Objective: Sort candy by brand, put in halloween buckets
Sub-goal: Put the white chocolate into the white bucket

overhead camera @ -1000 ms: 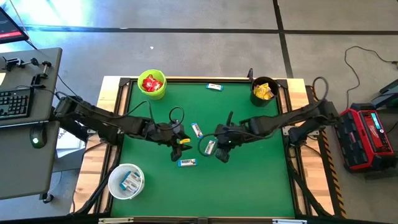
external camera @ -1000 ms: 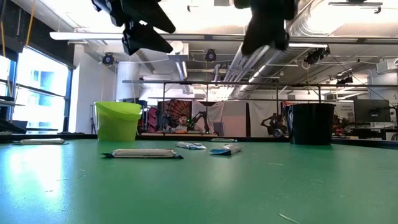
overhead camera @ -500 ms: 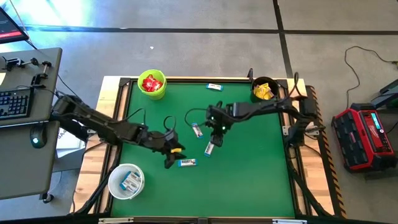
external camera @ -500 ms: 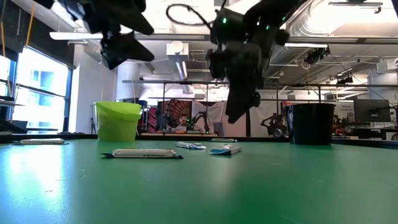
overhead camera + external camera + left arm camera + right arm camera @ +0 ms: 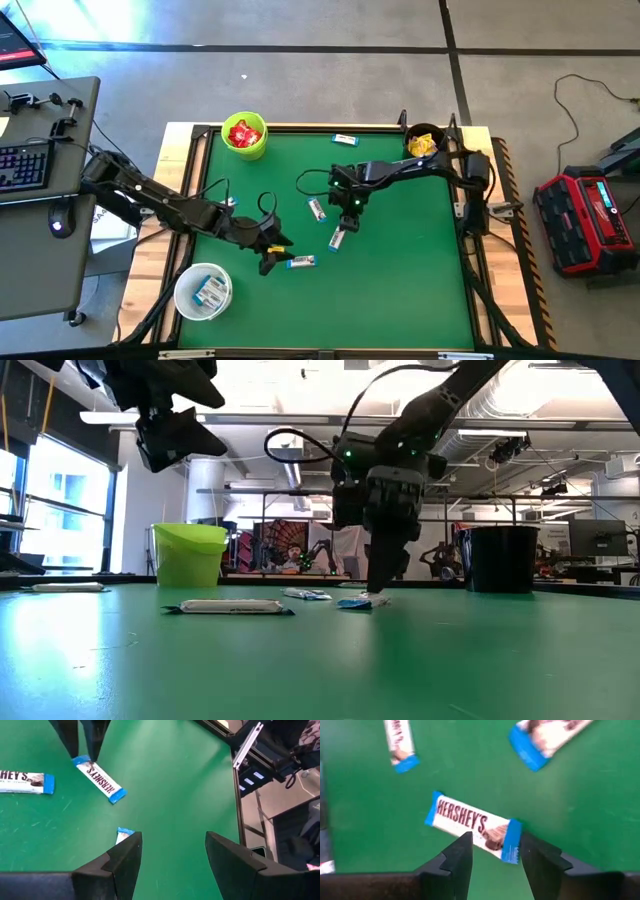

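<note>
Hershey's bars are what remain loose on my green bench [image 5: 400, 270], slim white-and-blue ones: one at the far edge [image 5: 344, 140], one near the middle [image 5: 316, 209], one under my right pincer [image 5: 338, 238], one by my left pincer [image 5: 301, 261].

Going left to right: the white bucket [image 5: 204, 290] at the near left already holds white-and-blue bars; the lime green bucket [image 5: 244, 136] at the far left holds red packets. My left pincer [image 5: 268, 262] hovers with fingers part open, empty, just beside its bar. My right pincer [image 5: 492, 851] is down at the bench, part open, its fingers straddling one end of the bar [image 5: 472, 826] without gripping it. The black bucket [image 5: 425, 146] at the far right holds yellow packets.

I judge these bars light, flat and fairly stiff, with slick crinkly wrappers. Pinching across the narrow width near the middle should keep one from swinging or slipping.
</note>
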Controlling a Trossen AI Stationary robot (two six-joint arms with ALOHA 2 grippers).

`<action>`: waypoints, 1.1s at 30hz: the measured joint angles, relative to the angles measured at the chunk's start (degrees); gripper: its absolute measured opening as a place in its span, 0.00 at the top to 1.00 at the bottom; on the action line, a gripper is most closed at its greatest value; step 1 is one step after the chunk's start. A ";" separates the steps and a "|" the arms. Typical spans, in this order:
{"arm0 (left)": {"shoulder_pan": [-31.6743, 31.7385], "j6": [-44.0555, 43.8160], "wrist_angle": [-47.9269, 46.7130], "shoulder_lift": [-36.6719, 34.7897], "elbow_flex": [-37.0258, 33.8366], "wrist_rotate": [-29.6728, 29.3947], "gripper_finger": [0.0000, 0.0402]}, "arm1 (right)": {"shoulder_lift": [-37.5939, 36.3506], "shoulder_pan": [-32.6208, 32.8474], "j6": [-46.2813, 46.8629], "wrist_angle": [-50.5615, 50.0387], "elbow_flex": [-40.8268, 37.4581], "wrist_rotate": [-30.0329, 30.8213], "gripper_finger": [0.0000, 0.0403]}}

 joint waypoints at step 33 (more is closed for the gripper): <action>2.18 -2.61 -2.50 0.02 0.09 0.53 0.47 | -4.06 3.41 3.52 3.92 -0.04 1.20 1.00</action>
